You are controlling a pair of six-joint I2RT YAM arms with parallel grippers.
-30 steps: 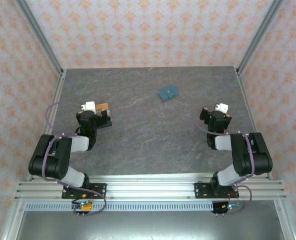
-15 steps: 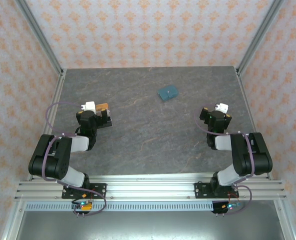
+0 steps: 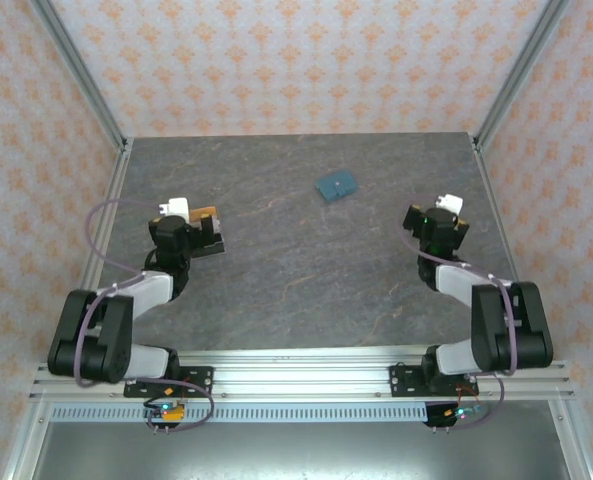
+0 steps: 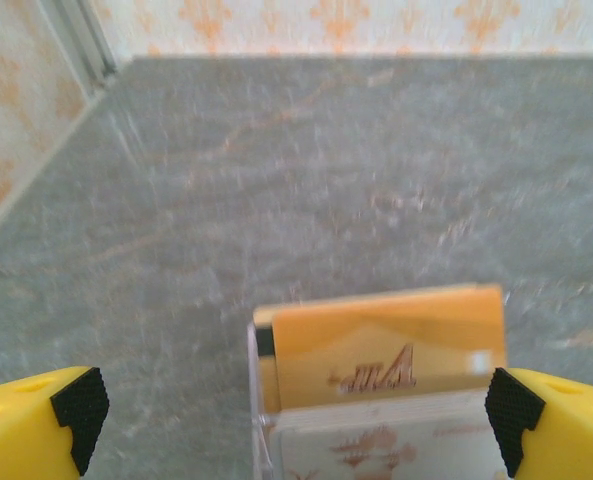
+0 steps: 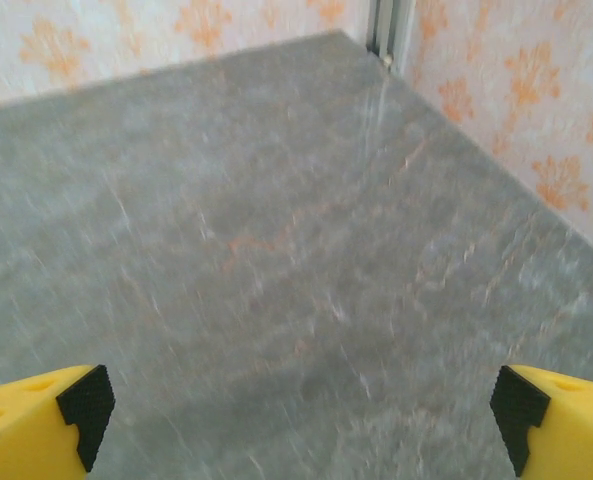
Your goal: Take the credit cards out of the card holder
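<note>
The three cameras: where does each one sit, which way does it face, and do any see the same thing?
Top external: above and behind the arms, looking down on the table and teal card holder; both arms, left gripper and right gripper show.
Left wrist: on the left arm, facing the far-left corner post; its fingertips frame an orange card.
Right wrist: on the right arm, facing the far-right corner post; its fingertips show.
Shared: all see the grey table and patterned wall.

A robot test cell in a lab. The black left arm point(image 3: 106, 320) and right arm point(image 3: 498, 320) are bolted to an aluminium rail point(image 3: 296, 375) beside a grey stone-look worktop point(image 3: 296, 280). Metal posts point(image 3: 81, 75) frame wallpaper-style panels point(image 3: 276, 60) (orange floral print).
</note>
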